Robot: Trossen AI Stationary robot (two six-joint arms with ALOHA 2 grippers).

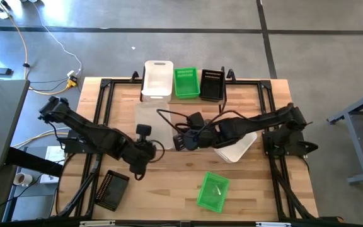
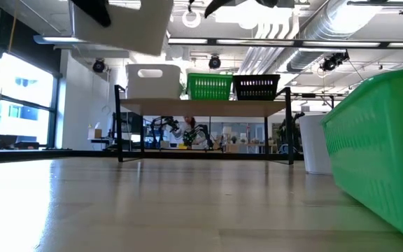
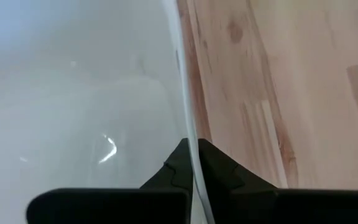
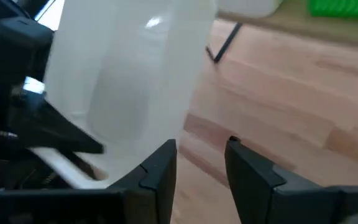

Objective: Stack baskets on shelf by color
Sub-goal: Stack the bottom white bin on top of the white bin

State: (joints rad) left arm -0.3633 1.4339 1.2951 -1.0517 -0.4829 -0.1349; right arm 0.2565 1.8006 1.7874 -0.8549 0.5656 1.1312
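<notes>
A: Where were the baskets seen?

B: Three were lined up on the shelf at the far edge of the bench: a white basket, a green basket and a black basket, in that order from left to right in the high view. A second white basket was held in front of the shelf, raised off the bench; in the low view it was seen near the top of the frame.

A: By what was it held?

B: Its wall was pinched by the left tool, whose fingers were pressed together on the thin rim. The right tool was just beside the same basket, with its fingers spread and nothing seen between them.

A: And the rest?

B: A third white basket was partly hidden under the right arm, on the right half of the bench. A second green basket was lying near the front edge, and a second black basket at the front left corner, well apart from it. No more could be made out.
</notes>
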